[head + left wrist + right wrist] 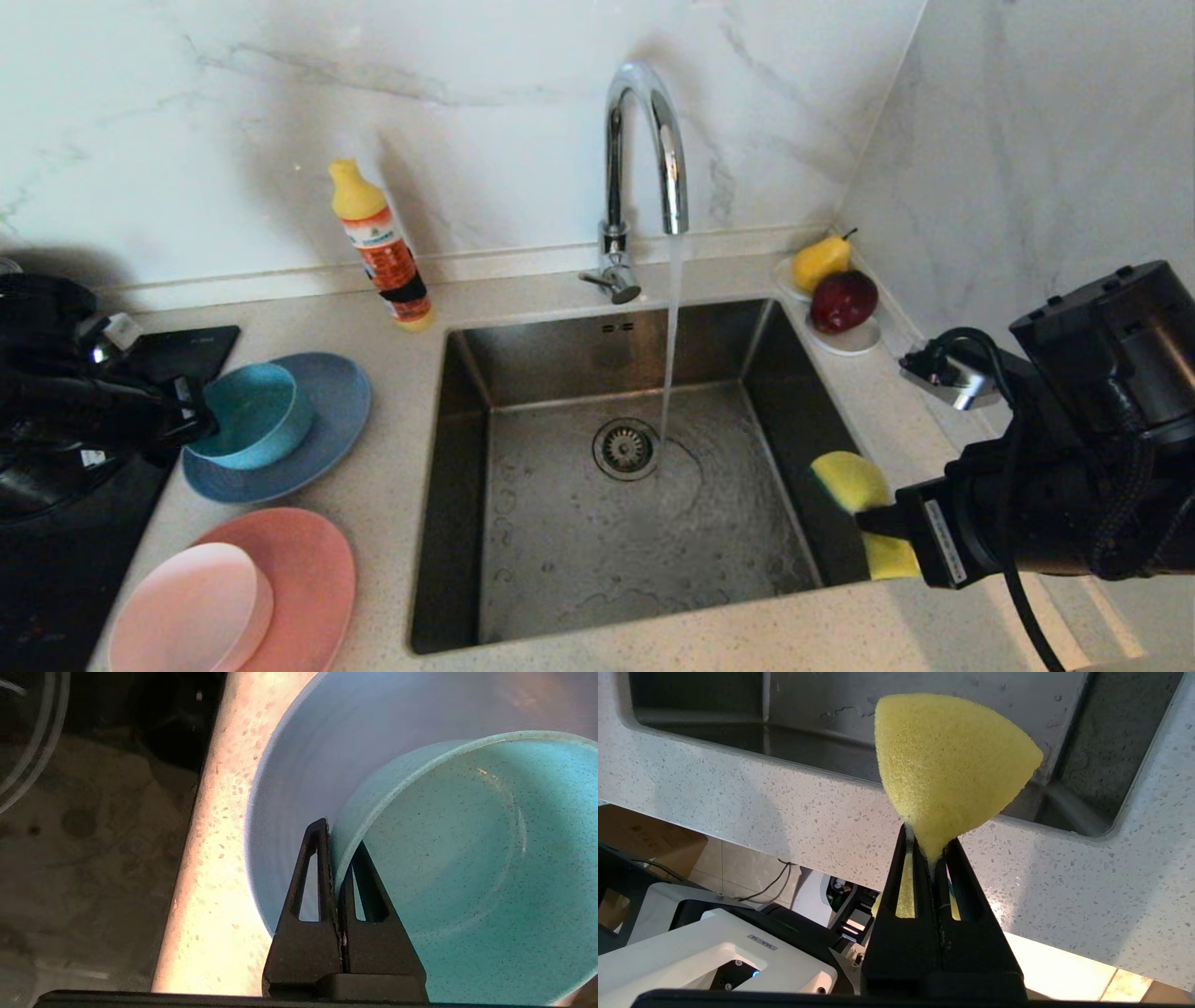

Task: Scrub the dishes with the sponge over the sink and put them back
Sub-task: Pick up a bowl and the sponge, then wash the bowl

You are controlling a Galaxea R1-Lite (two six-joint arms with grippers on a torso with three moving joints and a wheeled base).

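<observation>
Two plates – grey-blue plate (pixel 331 420), pink plate (pixel 313 569); two bowls – teal bowl (pixel 252 415), pale pink bowl (pixel 191 611); one sponge (pixel 854 485); one sink (pixel 560 523).

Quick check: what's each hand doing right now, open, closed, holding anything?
Left hand: closed on the rim of the teal bowl, which sits on the grey-blue plate.
Right hand: closed on the sponge, at the sink's right edge.

Right gripper (pixel 931 847) fingers (pixel 906 877) pinch yellow sponge (pixel 948 760) above sink (pixel 822 723) rim.

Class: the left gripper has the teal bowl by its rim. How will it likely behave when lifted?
The teal bowl, pinched by the left gripper at one rim point, will probably tilt. It looks thin and plastic: likely light, stiff, hardly fragile.
</observation>
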